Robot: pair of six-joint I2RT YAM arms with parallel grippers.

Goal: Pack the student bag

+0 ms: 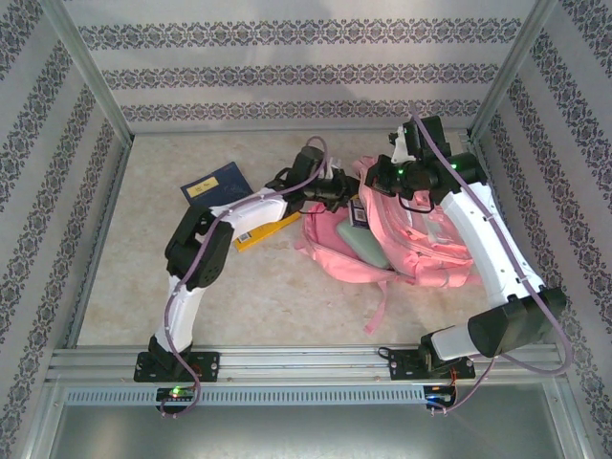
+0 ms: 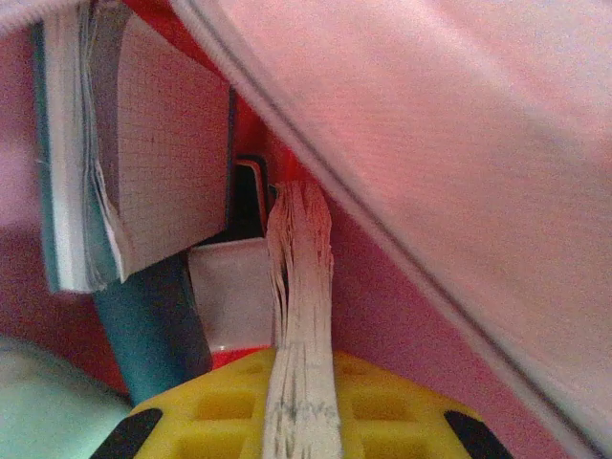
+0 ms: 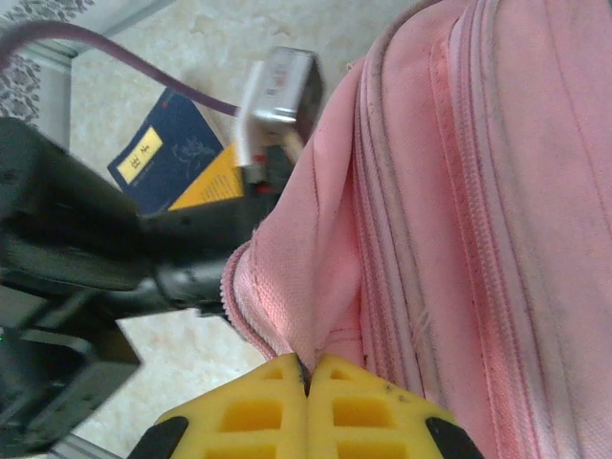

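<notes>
The pink student bag (image 1: 426, 239) lies open at the table's middle right. My left gripper (image 2: 302, 378) is inside its opening (image 1: 352, 201), its yellow fingers (image 2: 215, 411) shut on the page edge of a thin book (image 2: 300, 277) standing in the bag. A grid-paper notebook (image 2: 153, 163) and a teal item (image 2: 143, 330) are packed beside it. My right gripper (image 3: 308, 368) is shut on the bag's pink rim fabric (image 3: 296, 287), holding the flap up at the bag's top (image 1: 402, 180).
A dark blue book (image 1: 215, 185) and a yellow book (image 1: 266, 229) lie on the table left of the bag, under the left arm. A pale green pouch (image 1: 363, 245) rests at the bag's mouth. Patterned walls close off the sides and back.
</notes>
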